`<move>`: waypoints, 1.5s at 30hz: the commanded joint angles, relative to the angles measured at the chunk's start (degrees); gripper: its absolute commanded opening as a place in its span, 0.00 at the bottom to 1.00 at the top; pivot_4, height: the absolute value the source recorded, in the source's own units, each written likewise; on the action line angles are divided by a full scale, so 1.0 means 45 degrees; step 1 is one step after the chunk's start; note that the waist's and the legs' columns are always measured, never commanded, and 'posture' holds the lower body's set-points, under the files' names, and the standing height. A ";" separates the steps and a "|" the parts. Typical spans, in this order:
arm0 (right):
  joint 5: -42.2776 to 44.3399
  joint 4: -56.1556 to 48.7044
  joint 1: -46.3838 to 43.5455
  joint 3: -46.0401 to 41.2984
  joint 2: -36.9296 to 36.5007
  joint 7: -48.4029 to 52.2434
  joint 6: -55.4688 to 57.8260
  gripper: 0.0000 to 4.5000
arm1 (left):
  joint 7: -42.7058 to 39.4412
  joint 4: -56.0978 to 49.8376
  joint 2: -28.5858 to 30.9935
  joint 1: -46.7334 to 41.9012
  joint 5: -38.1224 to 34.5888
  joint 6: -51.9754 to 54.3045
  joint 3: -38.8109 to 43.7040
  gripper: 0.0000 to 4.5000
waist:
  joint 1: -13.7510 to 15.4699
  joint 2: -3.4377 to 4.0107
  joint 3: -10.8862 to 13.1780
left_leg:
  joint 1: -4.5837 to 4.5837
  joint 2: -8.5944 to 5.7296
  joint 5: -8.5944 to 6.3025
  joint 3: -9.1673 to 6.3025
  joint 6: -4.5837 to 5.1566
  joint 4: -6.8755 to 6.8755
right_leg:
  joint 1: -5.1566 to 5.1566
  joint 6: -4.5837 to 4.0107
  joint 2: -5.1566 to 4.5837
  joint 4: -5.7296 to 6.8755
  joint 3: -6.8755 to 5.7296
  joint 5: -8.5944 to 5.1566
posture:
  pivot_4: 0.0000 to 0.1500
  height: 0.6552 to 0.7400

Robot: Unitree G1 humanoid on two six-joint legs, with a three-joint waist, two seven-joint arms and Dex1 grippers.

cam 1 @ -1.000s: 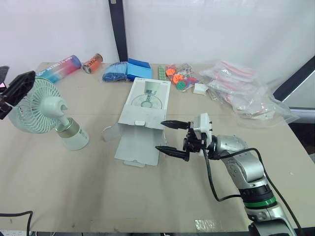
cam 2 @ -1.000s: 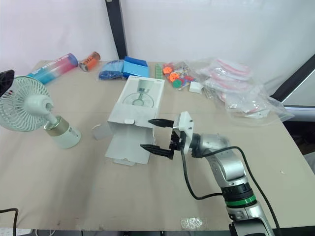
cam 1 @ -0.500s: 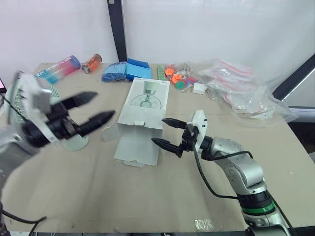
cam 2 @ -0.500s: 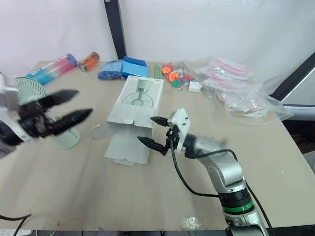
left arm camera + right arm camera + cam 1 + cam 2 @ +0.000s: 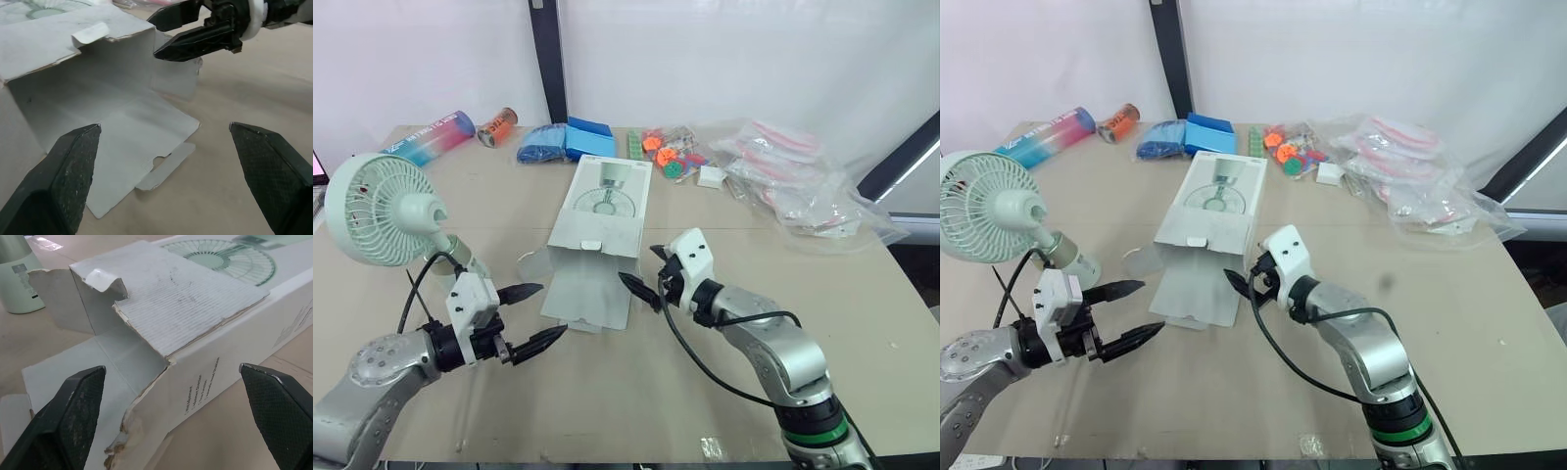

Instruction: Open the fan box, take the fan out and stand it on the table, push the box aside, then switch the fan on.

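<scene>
Fan box (image 5: 602, 211) — flap open — lies between left gripper (image 5: 553, 309) and right gripper (image 5: 639, 264), both spread empty.

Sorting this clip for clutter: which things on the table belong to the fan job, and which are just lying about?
Job in hand:
fan, standing upright
box, opened
left pincer, open
right pincer, open, at the box

Lying about, along the far edge:
tube
can
blue packs
toy bits
white block
plastic bags
</scene>
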 commanded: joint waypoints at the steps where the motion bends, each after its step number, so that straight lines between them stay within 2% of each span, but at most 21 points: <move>1: -0.0034 -0.0865 -0.0157 -0.0003 0.0161 -0.0350 0.0431 1.00 | -0.0597 0.0070 -0.0096 -0.0220 0.0341 -0.0786 -0.0192 0.99 | -0.0001 0.0000 0.0000 | 0.0000 0.0000 -0.0001 -0.0001 0.0001 0.0000 | 0.0001 0.0002 0.0000 0.0000 -0.0001 -0.0001 | 1.00 1.00; 8: -0.0841 -0.0776 -0.0193 0.0568 0.1164 -0.1846 0.1204 1.00 | -0.1064 0.0439 -0.0064 -0.0815 0.0483 -0.0737 -0.0471 0.99 | -0.0005 0.0000 0.0000 | 0.0000 0.0004 -0.0002 0.0000 0.0004 0.0000 | -0.0001 0.0007 0.0002 0.0001 -0.0001 -0.0003 | 1.00 1.00; 13: -0.1640 0.0224 -0.0575 0.0750 0.1683 -0.2698 0.1355 1.00 | -0.1155 0.0760 -0.0203 -0.1517 0.0529 -0.0668 -0.0784 0.99 | -0.0012 0.0000 -0.0001 | -0.0002 0.0003 -0.0003 -0.0001 0.0005 0.0000 | -0.0002 0.0011 0.0002 0.0000 -0.0003 -0.0004 | 1.00 1.00; 16: -0.1900 0.0566 -0.0705 0.0672 0.1861 -0.2906 0.1322 0.83 | -0.1144 0.0879 -0.0340 -0.1748 0.0627 -0.0691 -0.0959 1.00 | -0.0013 0.0000 -0.0001 | -0.0003 0.0003 -0.0003 -0.0004 0.0005 -0.0001 | -0.0002 0.0011 0.0004 0.0000 -0.0005 -0.0003 | 1.00 1.00; 22: -0.2286 0.1182 -0.0859 0.0377 0.2033 -0.3187 0.1280 0.26 | -0.0974 0.0790 -0.0630 -0.1810 0.0669 -0.0719 -0.1145 1.00 | -0.0015 0.0000 -0.0001 | -0.0004 0.0003 -0.0005 -0.0004 0.0009 0.0000 | -0.0002 0.0012 0.0003 0.0000 -0.0003 -0.0003 | 1.00 1.00; 23: -0.2302 0.1190 -0.0843 0.0349 0.2030 -0.3160 0.1284 0.14 | -0.0948 0.0710 -0.0661 -0.1742 0.0639 -0.0699 -0.1156 1.00 | -0.0016 0.0000 -0.0001 | -0.0003 0.0003 -0.0005 -0.0004 0.0009 0.0000 | -0.0001 0.0012 0.0003 0.0000 -0.0003 -0.0003 | 1.00 1.00; 24: -0.2332 0.1194 -0.0813 0.0348 0.2005 -0.3125 0.1271 0.05 | -0.0958 0.0630 -0.0664 -0.1653 0.0623 -0.0690 -0.1171 1.00 | -0.0016 -0.0001 -0.0001 | -0.0003 0.0003 -0.0005 -0.0003 0.0009 0.0001 | -0.0001 0.0012 0.0003 0.0000 -0.0003 -0.0003 | 1.00 1.00; 25: -0.2368 0.1192 -0.0783 0.0363 0.1955 -0.3068 0.1248 0.01 | -0.0965 0.0558 -0.0659 -0.1570 0.0622 -0.0686 -0.1190 1.00 | -0.0016 -0.0001 -0.0001 | -0.0003 0.0002 -0.0005 -0.0004 0.0009 0.0001 | 0.0000 0.0013 0.0002 0.0000 -0.0003 -0.0003 | 1.00 1.00; 40: -0.2676 0.1282 -0.0771 -0.0012 0.1467 -0.2973 0.0711 0.01 | -0.0911 0.0080 -0.0883 -0.1367 0.0569 -0.0591 -0.1430 1.00 | -0.0009 -0.0006 -0.0004 | -0.0007 -0.0002 -0.0005 -0.0010 0.0012 0.0004 | 0.0003 0.0019 -0.0002 -0.0002 -0.0007 -0.0004 | 1.00 1.00; 45: -0.2546 0.0140 -0.0205 -0.1425 0.0460 -0.2814 0.0991 0.01 | -0.1000 0.0224 -0.0969 -0.1647 0.0600 -0.0630 -0.1632 1.00 | 0.0013 -0.0005 -0.0004 | -0.0020 -0.0011 -0.0005 -0.0021 0.0013 0.0005 | 0.0002 0.0023 -0.0007 -0.0005 -0.0016 -0.0007 | 1.00 1.00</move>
